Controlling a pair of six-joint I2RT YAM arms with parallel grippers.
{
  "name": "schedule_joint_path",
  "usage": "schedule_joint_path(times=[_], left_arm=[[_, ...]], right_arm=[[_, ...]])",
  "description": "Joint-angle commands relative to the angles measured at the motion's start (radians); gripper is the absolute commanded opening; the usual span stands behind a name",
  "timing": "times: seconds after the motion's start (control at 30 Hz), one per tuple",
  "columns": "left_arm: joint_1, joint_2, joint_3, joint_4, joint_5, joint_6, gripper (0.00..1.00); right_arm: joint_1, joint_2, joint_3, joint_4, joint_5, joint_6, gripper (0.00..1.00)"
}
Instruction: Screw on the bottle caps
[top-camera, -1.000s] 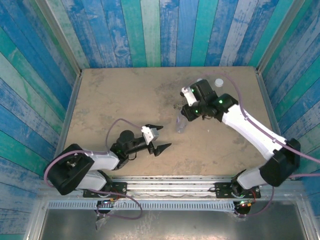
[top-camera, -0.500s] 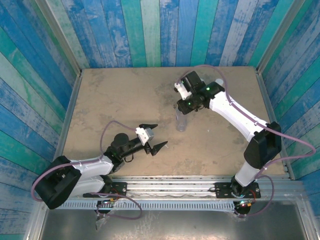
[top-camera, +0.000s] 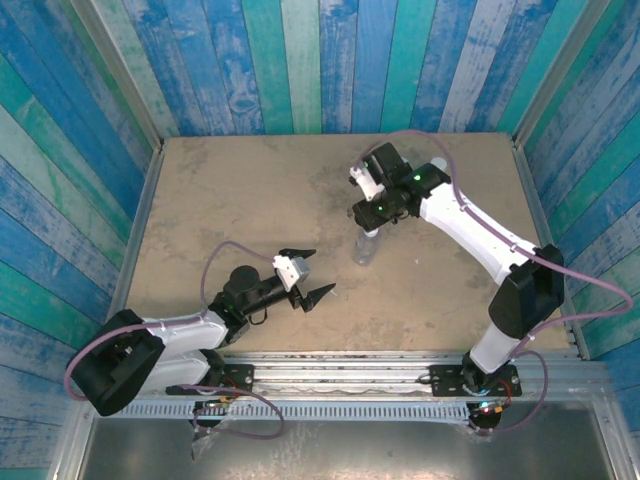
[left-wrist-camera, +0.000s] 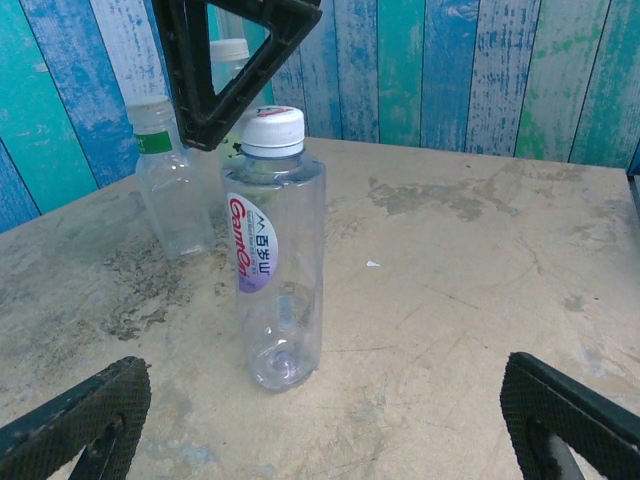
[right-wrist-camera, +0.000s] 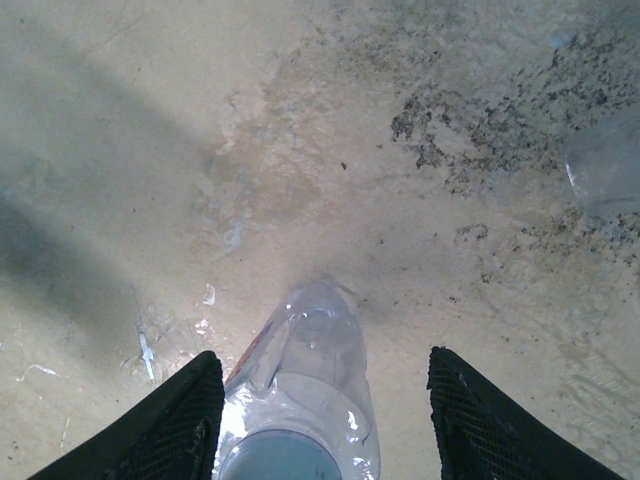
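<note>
Right gripper (right-wrist-camera: 322, 353): jaws parted, straddling the white cap (left-wrist-camera: 273, 130) of the upright purple-label bottle (left-wrist-camera: 275, 270), with a gap on both sides, gripping nothing. Left gripper (left-wrist-camera: 322, 400): jaws wide apart, empty, facing that bottle. Table (left-wrist-camera: 480, 260): scuffed, tan. Enclosure: blue-green plank walls (top-camera: 300, 60). Label (left-wrist-camera: 250, 245): red lettering beginning "Gan".

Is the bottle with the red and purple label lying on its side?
No, the labelled bottle stands upright on the table, with a white cap on its neck.
</note>
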Motion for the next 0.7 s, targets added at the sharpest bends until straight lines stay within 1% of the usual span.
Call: schedule_joint_path(times=[0.0,0.17,0.3,0.33,0.37,0.43,0.57,0.67], left_arm=[[-0.002,0.006,0.020,-0.011,-0.018,0.014,0.94],[-0.001,0.000,0.024,-0.015,-0.024,0.015,0.94],[-0.001,0.001,0.022,-0.012,-0.024,0.013,0.94],[-0.001,0.002,0.023,-0.012,-0.026,0.014,0.94],[-0.002,0.003,0.022,-0.013,-0.025,0.013,0.94],[-0.002,0.000,0.022,-0.014,-0.023,0.012,0.94],[-0.002,-0.001,0.020,-0.005,-0.037,0.012,0.94],[-0.002,0.007,0.021,0.005,-0.076,-0.001,0.94]], right_arm=[[-0.005,-0.055,-0.004,0.003,0.008,-0.009,0.58],[-0.005,-0.090,-0.022,0.028,-0.016,-0.007,0.61],[-0.005,-0.108,-0.040,0.043,-0.015,0.005,0.66],[-0.039,-0.115,-0.051,0.048,-0.010,0.023,0.69],[-0.053,-0.121,-0.068,0.057,-0.020,0.032,0.71],[-0.069,-0.136,-0.105,0.075,-0.039,0.037,0.74],[-0.074,-0.209,-0.190,0.149,-0.051,0.043,0.78],[-0.081,-0.284,-0.245,0.209,-0.081,0.033,0.85]])
